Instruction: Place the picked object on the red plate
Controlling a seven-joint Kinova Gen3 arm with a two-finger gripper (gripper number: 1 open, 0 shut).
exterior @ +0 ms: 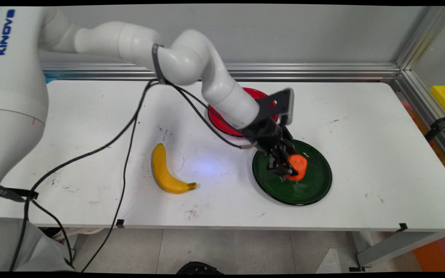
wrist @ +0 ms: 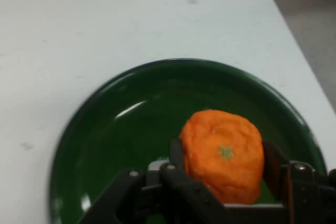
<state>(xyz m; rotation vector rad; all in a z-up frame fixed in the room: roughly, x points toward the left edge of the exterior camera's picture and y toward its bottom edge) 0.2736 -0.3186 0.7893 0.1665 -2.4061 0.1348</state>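
Note:
My black gripper (exterior: pixel 291 170) is down over the dark green plate (exterior: pixel 315 185) at the table's right middle, shut on an orange fruit (exterior: pixel 299 166). In the hand view the orange fruit (wrist: pixel 223 153), with a small green stem mark on top, sits squeezed between the two black fingers (wrist: pixel 273 163) just above the green plate (wrist: pixel 131 129). I cannot tell whether the fruit touches the plate. A red plate (exterior: pixel 222 123) lies behind and left of the green one, mostly hidden by my arm.
A yellow banana (exterior: pixel 164 172) lies on the white table left of the green plate. Black cables (exterior: pixel 129 131) hang from the arm across the table's left half. A metal frame runs along the back wall and right side.

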